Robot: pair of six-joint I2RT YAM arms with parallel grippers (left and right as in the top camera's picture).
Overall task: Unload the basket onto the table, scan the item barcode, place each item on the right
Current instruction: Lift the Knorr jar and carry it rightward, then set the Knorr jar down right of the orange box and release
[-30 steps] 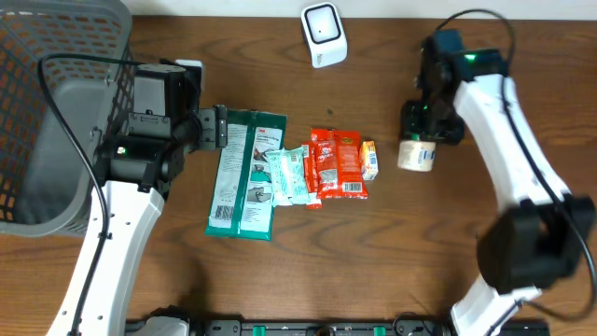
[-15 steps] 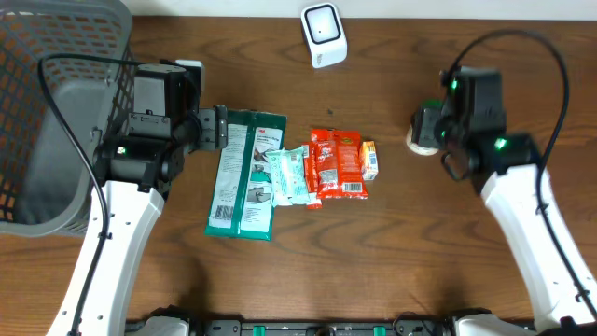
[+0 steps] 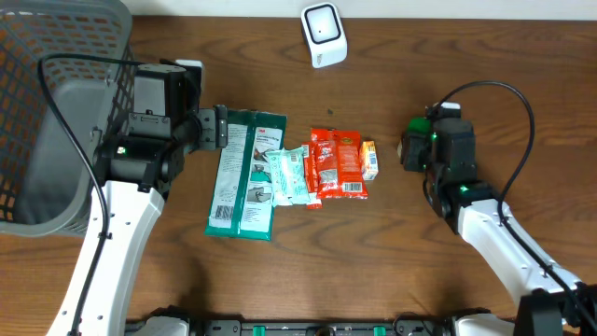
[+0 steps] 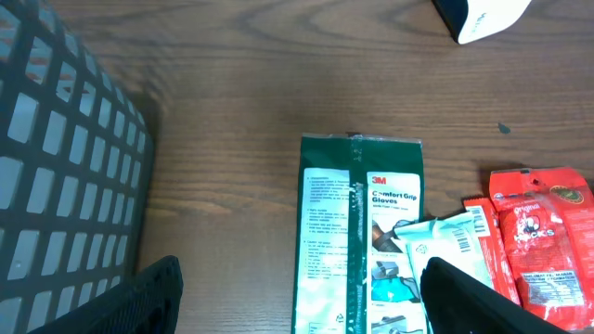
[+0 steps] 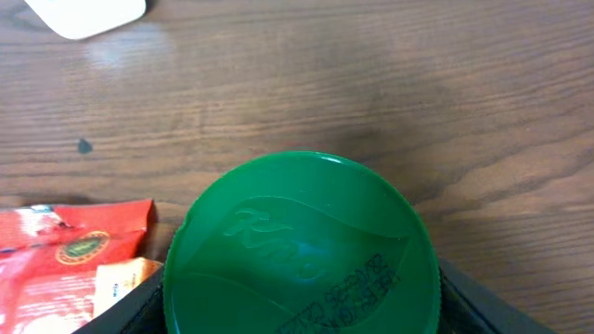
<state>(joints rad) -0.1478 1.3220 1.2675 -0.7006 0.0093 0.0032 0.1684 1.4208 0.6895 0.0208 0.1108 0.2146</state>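
Nearby, right gripper clamped on green-lidded jar, red packets lay just left, white scanner sat up top, left gripper wide open near green packet.

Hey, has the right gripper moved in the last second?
Yes. Holding the green-lidded jar, the right gripper has swung down the overhead view, away from the white scanner.

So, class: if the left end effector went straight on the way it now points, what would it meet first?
Most likely the green 3M Comfort Grip pack, lying flat just ahead of the open left end effector; its height above the pack is unclear.
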